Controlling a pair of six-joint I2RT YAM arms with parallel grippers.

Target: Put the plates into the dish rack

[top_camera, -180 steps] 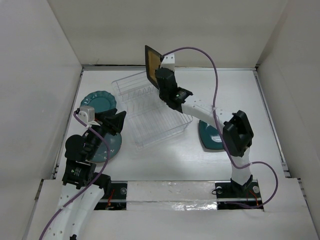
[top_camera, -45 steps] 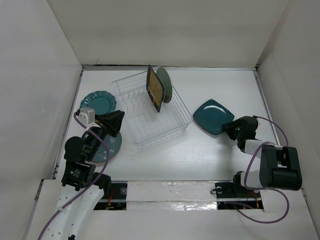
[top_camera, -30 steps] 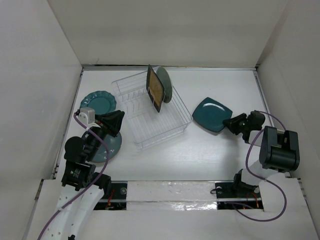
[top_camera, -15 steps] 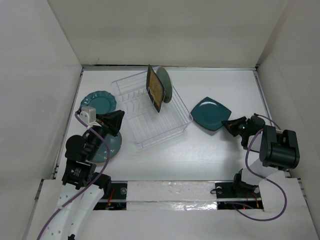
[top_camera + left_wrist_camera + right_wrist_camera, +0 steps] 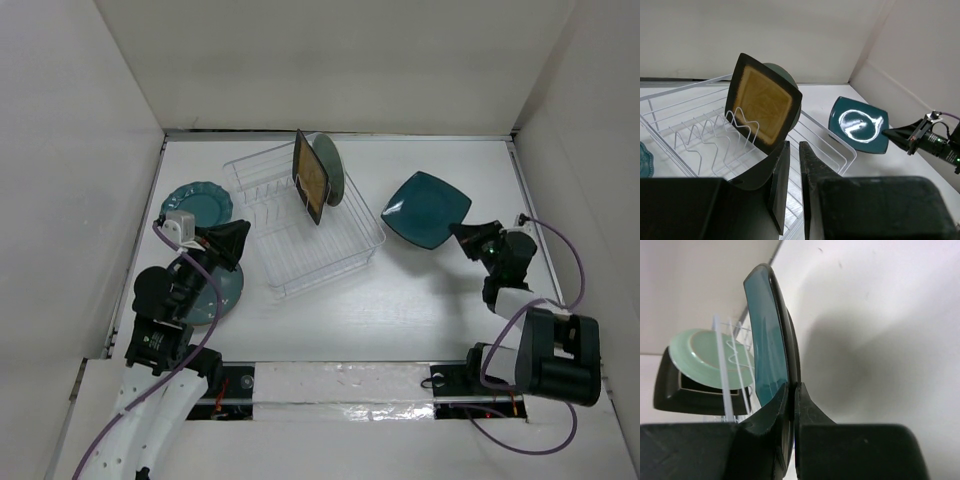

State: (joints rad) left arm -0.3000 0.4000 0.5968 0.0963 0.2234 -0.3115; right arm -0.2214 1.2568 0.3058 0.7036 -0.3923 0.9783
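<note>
Beside the rack (image 5: 300, 240), right hand (image 5: 462, 233) grips teal plate (image 5: 425, 208); left hand (image 5: 794, 146) nearly closed.

green plate (image 5: 330, 166) mostly behind yellow plate (image 5: 311, 186)

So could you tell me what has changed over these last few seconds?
The right gripper left the yellow plate standing in the rack, swung right, clamped the dark square plate by its edge and tipped it up. The left gripper and the scalloped plate stayed put.
</note>
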